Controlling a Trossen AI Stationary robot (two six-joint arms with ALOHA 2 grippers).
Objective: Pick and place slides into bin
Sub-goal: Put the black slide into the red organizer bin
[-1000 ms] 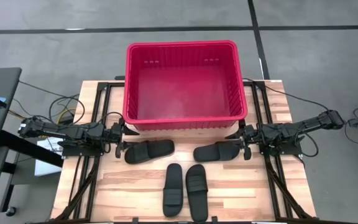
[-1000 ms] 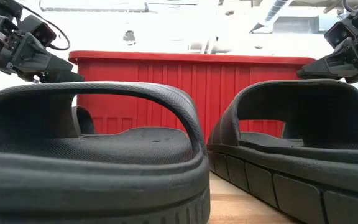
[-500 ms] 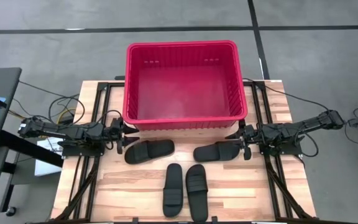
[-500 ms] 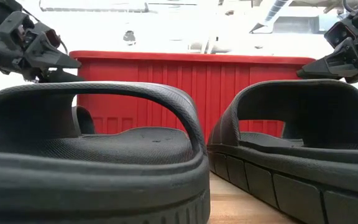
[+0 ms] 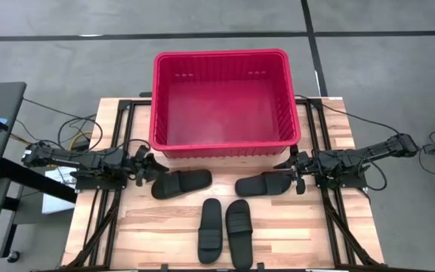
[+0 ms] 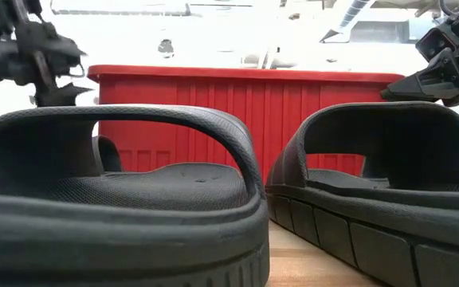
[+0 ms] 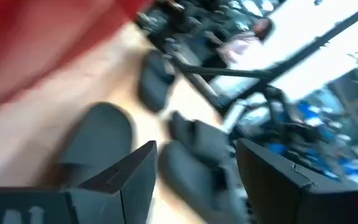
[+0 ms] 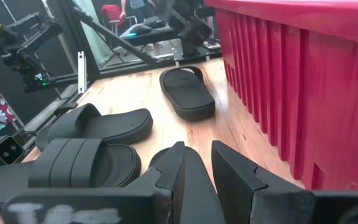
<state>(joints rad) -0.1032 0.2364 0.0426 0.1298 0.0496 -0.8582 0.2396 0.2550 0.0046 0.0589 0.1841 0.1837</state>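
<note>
The red bin (image 5: 221, 102) stands at the table's far middle. Four black slides lie flat on their soles on the wood: one at the left (image 5: 181, 183), one at the right (image 5: 264, 183), and two side by side near the front edge (image 5: 210, 230) (image 5: 239, 233), which fill the low view (image 6: 118, 199) (image 6: 381, 183). My left gripper (image 5: 149, 168) hangs open just left of the left slide, by the bin's near left corner; its fingers are wide apart in the left wrist view (image 7: 194, 180). My right gripper (image 5: 287, 168) is slightly open just right of the right slide, with nothing between its fingers (image 8: 197, 163).
The bin's red wall (image 8: 303, 93) runs close beside my right gripper. Black frame rails (image 5: 119, 136) (image 5: 316, 128) lie on the table under each arm. Bare wood shows between the slides and the bin's near wall (image 5: 225, 168).
My left gripper has turned about its wrist and lifted a little beside the left slide; it is still moving, and its views are blurred. The slides and the bin have not moved.
</note>
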